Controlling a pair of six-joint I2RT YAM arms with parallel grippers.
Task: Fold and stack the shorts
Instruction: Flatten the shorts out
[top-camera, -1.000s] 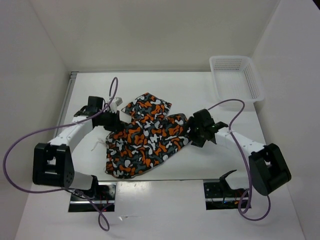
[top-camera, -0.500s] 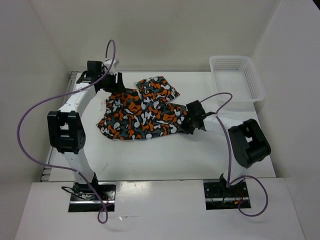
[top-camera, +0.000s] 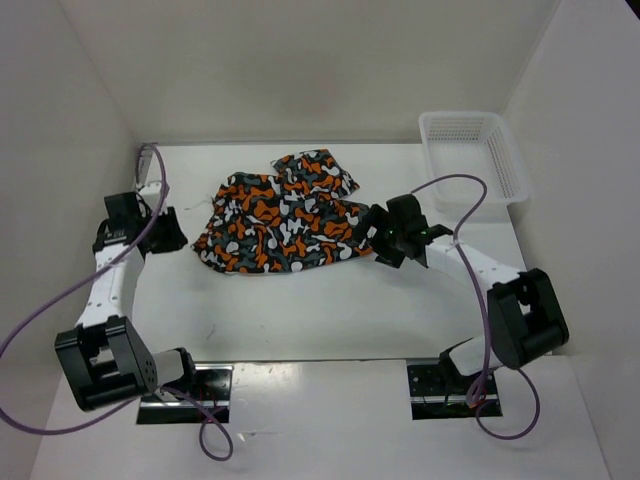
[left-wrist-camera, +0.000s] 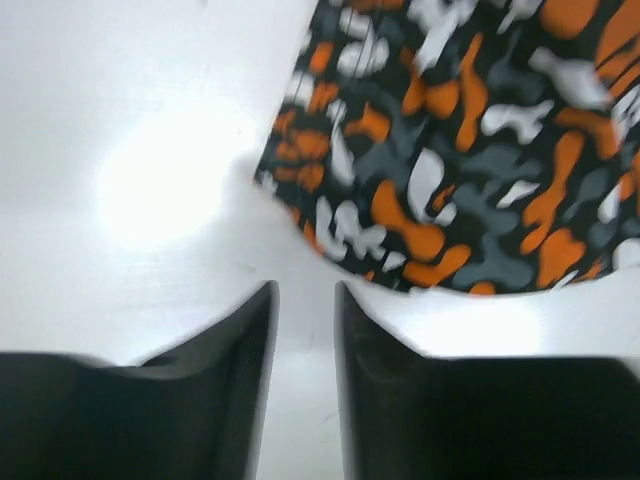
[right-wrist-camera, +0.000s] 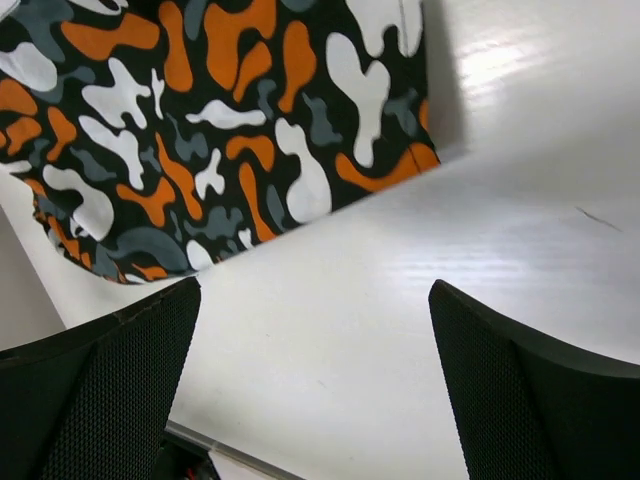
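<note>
Since neither gripper holds anything, the entries run as items on or above the white table, listed left to right in the top view. Left gripper: moving at 9 o'clock of the cloth and apart from it, which I take for backing off while the spread is assessed. In its wrist view the dark, smooth fingers stand narrowly apart, with bare table showing in the slit between them. The shorts: soft printed fabric with orange, white and grey-teal blotches on black. They lie loosely flattened toward 12 o'clock of the table, with a smaller lobe jutting at 1 o'clock, a curved near hem and faint creases. Whether the layers are doubled over I cannot tell, and the fold looks not yet squared. Right gripper: it sits at 3 to 4 o'clock of the shorts, just beside their edge. Its jaws are wide apart on nothing, and its mesh-textured pads flank glossy table, so it is likely poised to take that hem. White plastic basket: rigid lattice walls, at 2 o'clock of the table, well apart from the cloth.
</note>
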